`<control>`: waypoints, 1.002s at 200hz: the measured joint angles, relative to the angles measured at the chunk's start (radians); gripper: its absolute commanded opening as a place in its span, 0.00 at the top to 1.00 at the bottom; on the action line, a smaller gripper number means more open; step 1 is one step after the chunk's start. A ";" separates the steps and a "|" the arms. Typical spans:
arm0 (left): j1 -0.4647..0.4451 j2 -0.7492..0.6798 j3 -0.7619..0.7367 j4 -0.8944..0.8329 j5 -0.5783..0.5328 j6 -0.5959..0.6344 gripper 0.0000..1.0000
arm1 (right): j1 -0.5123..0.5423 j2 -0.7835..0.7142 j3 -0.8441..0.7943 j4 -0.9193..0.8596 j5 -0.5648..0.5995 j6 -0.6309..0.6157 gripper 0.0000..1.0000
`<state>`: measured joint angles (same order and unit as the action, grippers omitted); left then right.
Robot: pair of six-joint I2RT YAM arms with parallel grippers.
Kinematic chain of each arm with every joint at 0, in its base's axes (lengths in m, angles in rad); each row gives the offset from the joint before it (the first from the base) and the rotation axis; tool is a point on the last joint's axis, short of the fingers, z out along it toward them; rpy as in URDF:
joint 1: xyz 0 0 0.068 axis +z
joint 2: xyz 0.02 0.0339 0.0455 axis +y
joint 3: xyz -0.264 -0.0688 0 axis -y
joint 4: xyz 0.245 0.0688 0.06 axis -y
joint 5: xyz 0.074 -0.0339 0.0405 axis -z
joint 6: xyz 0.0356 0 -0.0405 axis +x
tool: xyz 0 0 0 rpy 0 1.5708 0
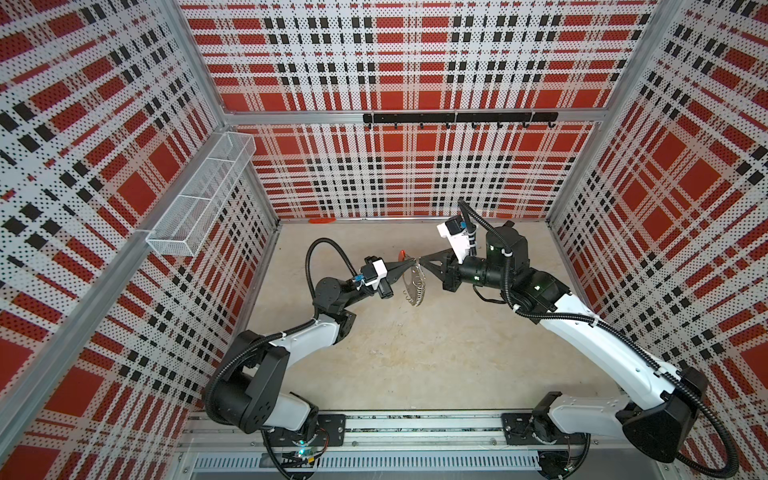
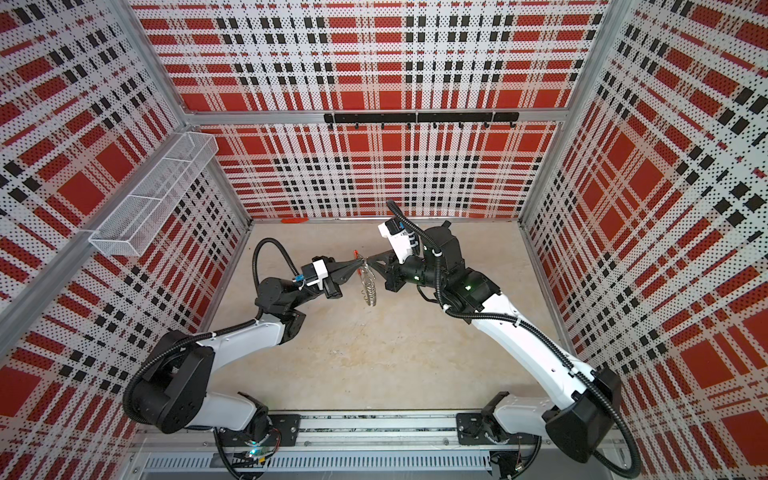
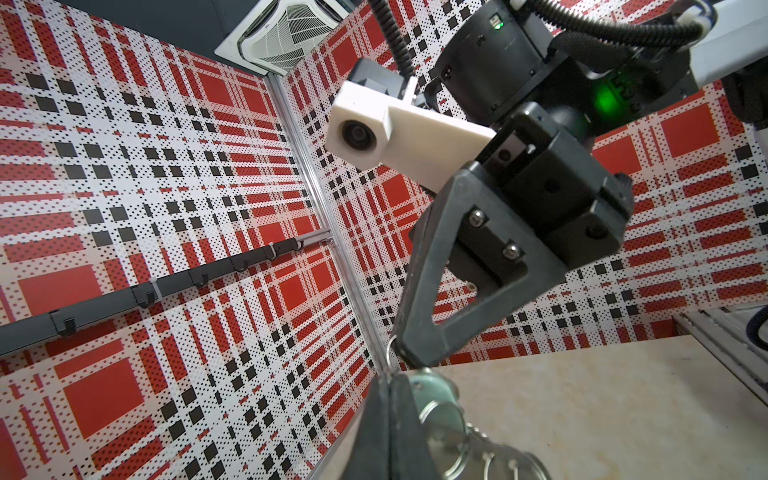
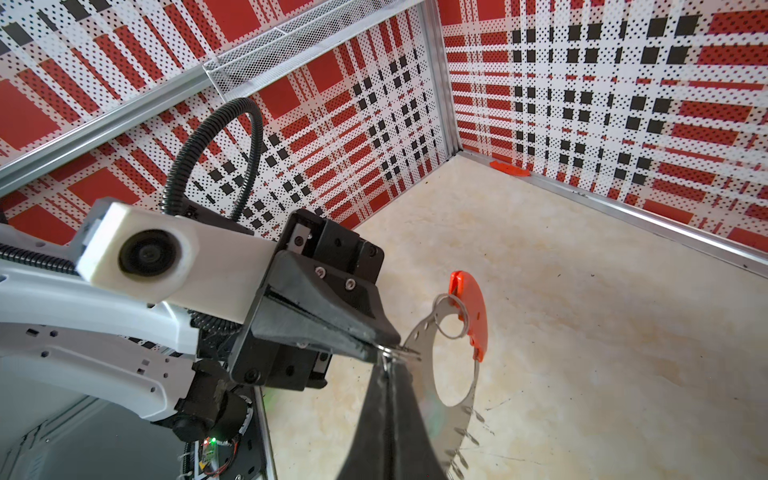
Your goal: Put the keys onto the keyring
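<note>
In both top views the two grippers meet tip to tip in mid-air over the far middle of the table. The keyring point(image 1: 413, 286) point(image 2: 369, 291), a flat grey hoop fringed with wire loops, hangs under them, its red segment point(image 4: 476, 311) uppermost. My left gripper point(image 1: 414, 260) point(image 4: 388, 347) is shut on a wire loop at the hoop's rim point(image 4: 422, 332). My right gripper point(image 1: 421, 262) point(image 3: 409, 357) is shut on a thin wire ring. Just below its tip shows part of the grey hoop.
An orange-red strip point(image 1: 322, 220) lies at the foot of the back wall. A white wire basket point(image 1: 199, 195) hangs on the left wall and a black hook rail point(image 1: 459, 117) on the back wall. The beige table point(image 1: 415, 365) lies below the hanging hoop.
</note>
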<state>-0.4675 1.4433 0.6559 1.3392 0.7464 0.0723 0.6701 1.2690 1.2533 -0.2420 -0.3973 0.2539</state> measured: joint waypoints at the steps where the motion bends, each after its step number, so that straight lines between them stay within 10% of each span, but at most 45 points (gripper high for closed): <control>1: 0.000 0.000 0.000 0.000 0.000 0.000 1.00 | 0.000 0.000 0.000 0.001 0.001 0.000 1.00; 200: 0.011 0.069 0.000 0.097 -0.020 -0.196 1.00 | 0.030 0.011 -0.021 0.032 0.181 0.050 1.00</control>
<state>-0.4561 1.5124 0.6559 1.4364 0.7261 -0.1242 0.7002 1.2800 1.2320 -0.2104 -0.2161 0.3038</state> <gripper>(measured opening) 0.043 0.048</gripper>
